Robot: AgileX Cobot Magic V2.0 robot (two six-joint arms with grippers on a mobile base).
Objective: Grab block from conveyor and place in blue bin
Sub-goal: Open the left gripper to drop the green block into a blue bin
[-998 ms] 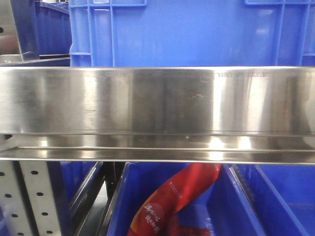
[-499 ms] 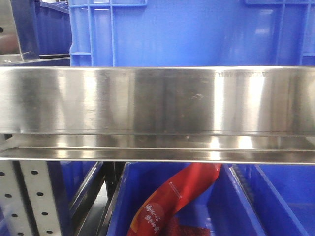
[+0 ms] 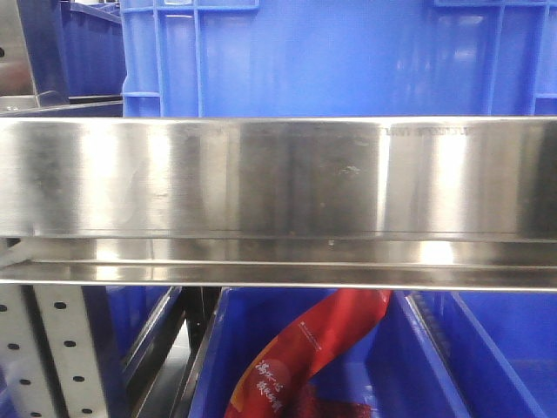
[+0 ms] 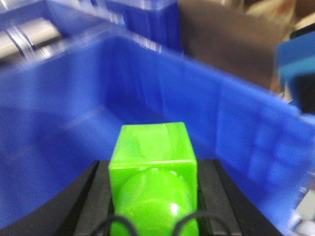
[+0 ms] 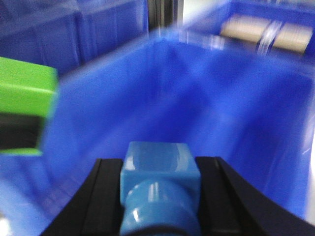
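Green block (image 4: 153, 167) clamped in the left gripper (image 4: 153, 216), blue block (image 5: 160, 169) in the right gripper (image 5: 160, 211); both hang over the blue bin (image 4: 236, 123). Front view unchanged over 1 second: the steel rail (image 3: 278, 174), blue bins and a red packet. Release is judged next.

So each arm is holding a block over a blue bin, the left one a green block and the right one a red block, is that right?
Not quite. The left end effector does hold a green block over a blue bin, but the right wrist view shows the right end effector holding a light blue block, not a red one.
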